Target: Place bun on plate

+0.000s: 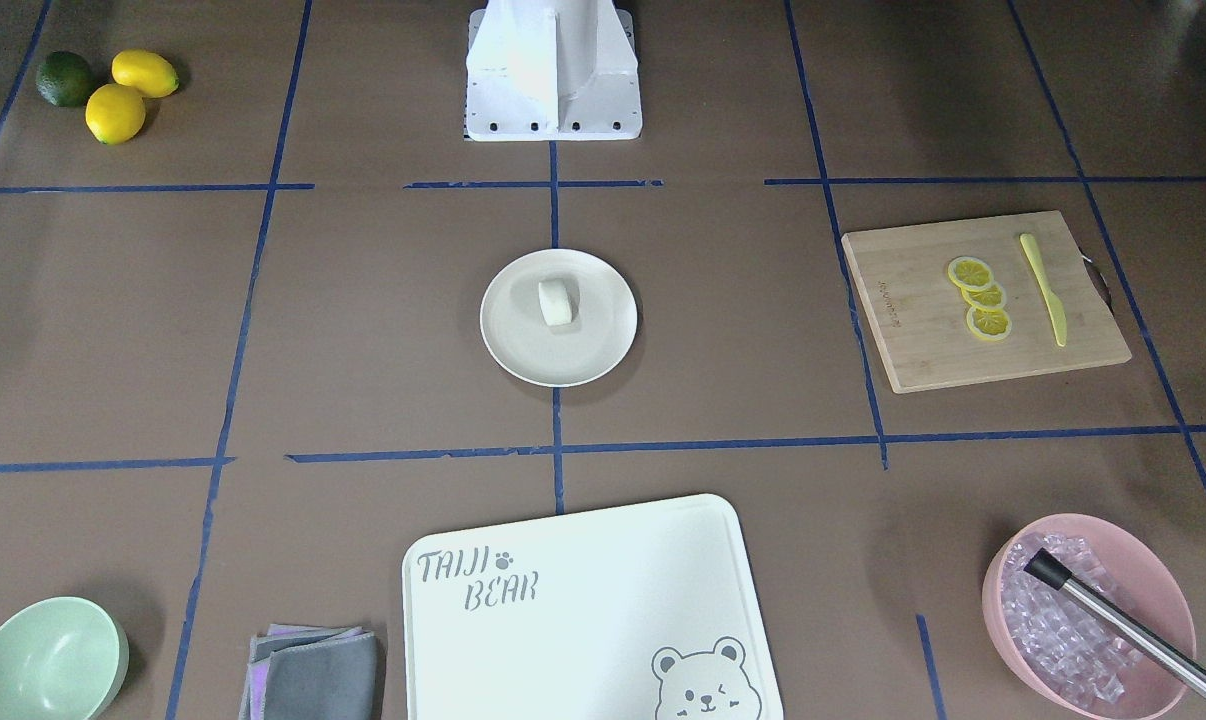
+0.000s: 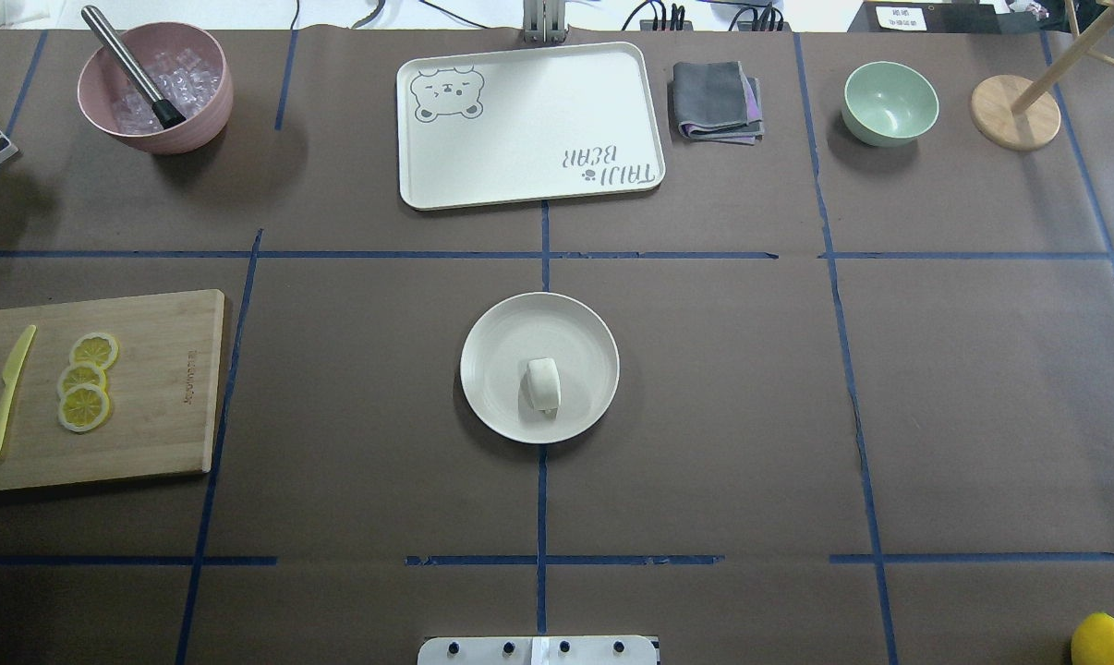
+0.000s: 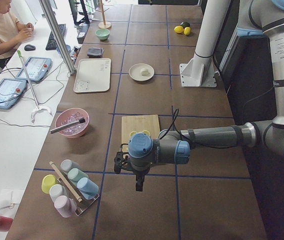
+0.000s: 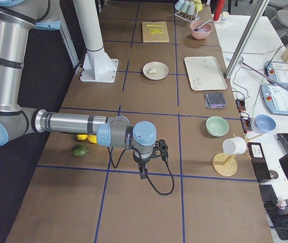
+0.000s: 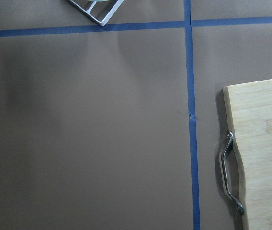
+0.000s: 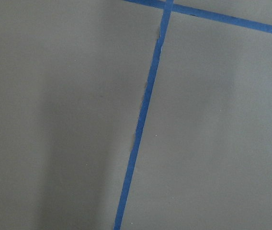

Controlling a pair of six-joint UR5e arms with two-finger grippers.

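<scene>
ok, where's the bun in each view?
Front-facing: bun centre, on the plate.
Overhead: bun centre, just below middle.
Exterior left: bun top centre.
Exterior right: bun top centre.
Left wrist: not in it.
Right wrist: not in it.
Landmark: the plate under it, in all four exterior views.

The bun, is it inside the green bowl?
No, the bun sits on the white plate, far from the green bowl.

White bun (image 2: 544, 383) (cream plate (image 2: 497, 337)).

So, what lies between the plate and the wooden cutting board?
Nothing: in the overhead view only bare brown table and one blue tape line separate the plate from the cutting board.
</scene>
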